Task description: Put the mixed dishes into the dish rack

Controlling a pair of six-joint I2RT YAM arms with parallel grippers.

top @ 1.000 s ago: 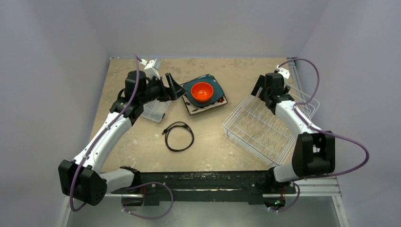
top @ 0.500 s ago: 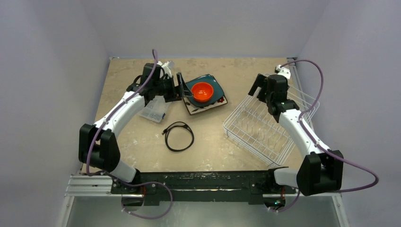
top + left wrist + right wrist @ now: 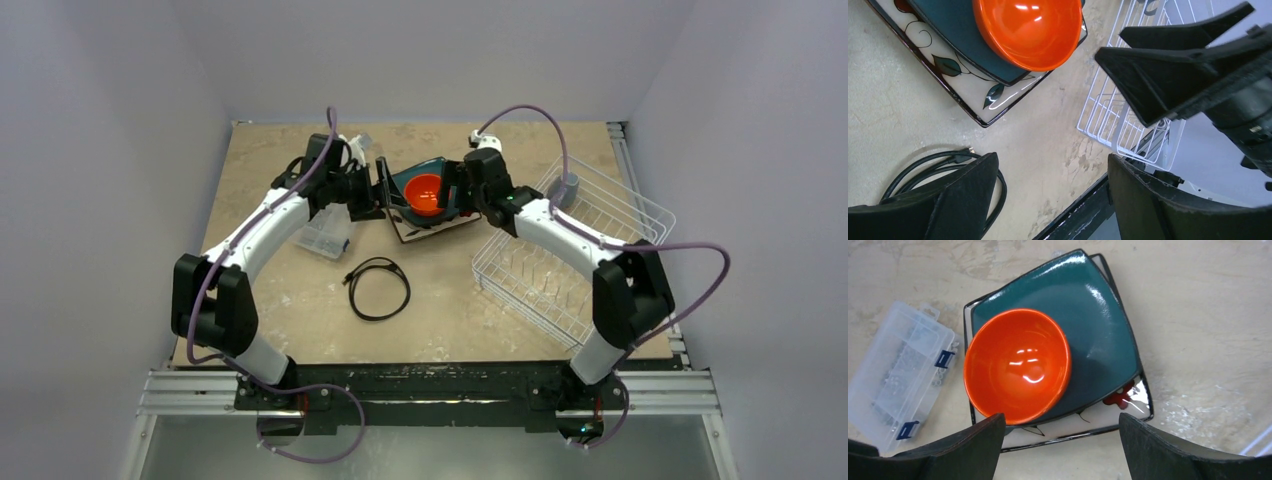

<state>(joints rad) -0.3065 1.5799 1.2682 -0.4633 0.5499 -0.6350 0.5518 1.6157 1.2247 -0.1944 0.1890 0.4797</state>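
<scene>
Stack, far centre of table: orange bowl (image 3: 1018,365) sits in dark teal squarish plate (image 3: 1098,325), which lies on dark-rimmed square patterned plate (image 3: 1135,397). The bowl is off-centre, toward the clear plastic compartment box (image 3: 895,385). Nested like this, the bowl likely has to go first, since its weight pins both plates.

At the stack's left edge, left gripper (image 3: 381,188); at its right edge, right gripper (image 3: 457,195). They face each other across the bowl, both with fingers spread wide and nothing between them. Judgement: the right one, nearer the rack, is set to take the bowl's rim.

The dish rack (image 3: 575,265) is just right of the stack. Its tines look bare; a grey-blue mug (image 3: 566,189) is at its far corner, apparently inside. The box's lid is latched, contents too blurred to name. The black coiled cable (image 3: 378,288) lies apart, nearer the bases. The pale mint round plate is not seen
</scene>
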